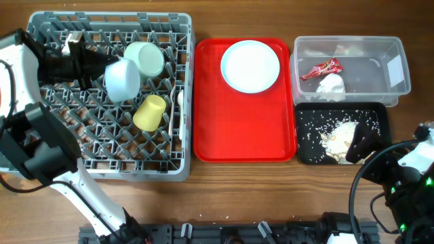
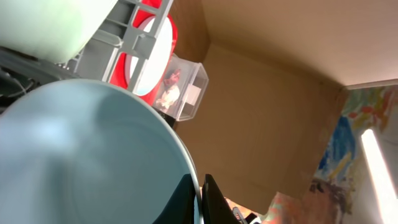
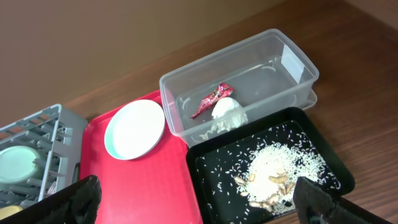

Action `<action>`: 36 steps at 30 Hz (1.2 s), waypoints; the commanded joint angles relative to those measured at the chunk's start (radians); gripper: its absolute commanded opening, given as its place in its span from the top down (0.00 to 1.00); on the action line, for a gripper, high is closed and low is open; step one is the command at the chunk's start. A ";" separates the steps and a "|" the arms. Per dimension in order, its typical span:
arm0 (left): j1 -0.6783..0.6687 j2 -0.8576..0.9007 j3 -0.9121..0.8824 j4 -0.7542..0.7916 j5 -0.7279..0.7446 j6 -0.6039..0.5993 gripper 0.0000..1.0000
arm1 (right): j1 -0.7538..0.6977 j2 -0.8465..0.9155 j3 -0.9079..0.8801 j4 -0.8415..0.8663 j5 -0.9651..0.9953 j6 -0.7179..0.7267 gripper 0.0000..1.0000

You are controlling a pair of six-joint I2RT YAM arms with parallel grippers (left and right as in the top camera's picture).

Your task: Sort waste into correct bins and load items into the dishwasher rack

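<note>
Overhead view: bright, even, soft light from above. Short faint shadows under large grey plastic lattice rack (image 1: 108,146). Mild sheen on flat red tray (image 1: 224,129); faint reflections on walls of clear plastic rectangular tub (image 1: 349,43). My left wrist view: light blue round cup (image 2: 87,155) close against lens, badly blurred; white light strip (image 2: 373,168) blown out at right edge. My right wrist view sharp, evenly lit.
</note>
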 commanded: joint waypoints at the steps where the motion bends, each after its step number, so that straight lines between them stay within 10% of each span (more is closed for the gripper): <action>1: -0.008 0.003 -0.096 0.047 0.033 0.019 0.96 | -0.002 -0.005 0.003 0.002 -0.013 -0.016 0.00; 9: 0.100 0.003 -0.248 0.211 -0.036 -0.064 0.87 | -0.002 -0.005 0.003 0.002 -0.013 -0.017 0.00; 10: 0.118 0.003 -0.248 0.216 -0.058 -0.064 0.74 | -0.002 -0.005 0.003 0.002 -0.013 -0.017 0.00; 11: 0.146 0.003 -0.248 0.224 -0.066 -0.064 0.02 | -0.002 -0.005 0.003 0.002 -0.013 -0.017 0.00; 22: 0.146 -0.321 -0.214 0.309 -0.267 -0.193 0.00 | -0.002 -0.005 0.003 0.002 -0.013 -0.017 0.00; 30: -0.745 -0.551 -0.215 0.774 -1.136 -0.517 0.00 | -0.002 -0.005 0.003 0.002 -0.013 -0.017 0.00; 36: -1.148 -0.212 -0.214 1.156 -1.295 -0.506 0.00 | -0.002 -0.005 0.003 0.002 -0.013 -0.017 0.00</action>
